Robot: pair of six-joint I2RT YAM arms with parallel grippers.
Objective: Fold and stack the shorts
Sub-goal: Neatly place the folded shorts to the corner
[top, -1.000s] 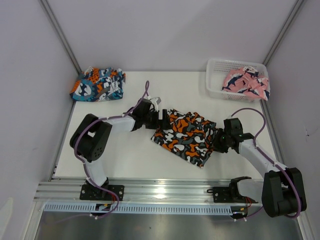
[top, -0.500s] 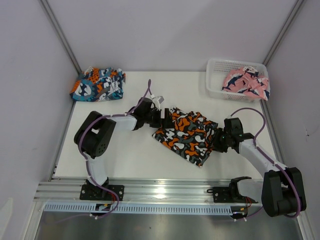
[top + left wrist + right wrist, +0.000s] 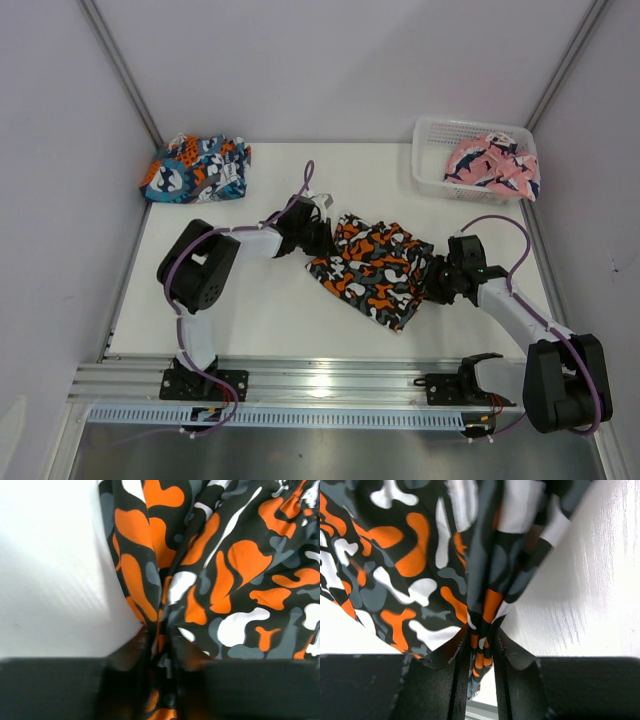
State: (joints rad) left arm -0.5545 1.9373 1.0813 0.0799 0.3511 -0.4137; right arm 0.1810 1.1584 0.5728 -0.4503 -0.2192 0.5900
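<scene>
Top view: the camouflage shorts [image 3: 375, 272] lie crumpled mid-way across the table [image 3: 260, 320], between the left gripper [image 3: 322, 238] and the right gripper [image 3: 432, 285]. The patchwork shorts [image 3: 195, 170] sit at far left, and the pink shorts [image 3: 490, 165] lie in the basket [image 3: 430, 135].
Left wrist: jaws nearly closed, pinching a fold of the camouflage fabric.
Right wrist: jaws likewise clamped on a gathered fold.

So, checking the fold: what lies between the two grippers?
The camouflage shorts, spread between the left gripper and right gripper, each pinching an edge; clearest in the top view.
</scene>
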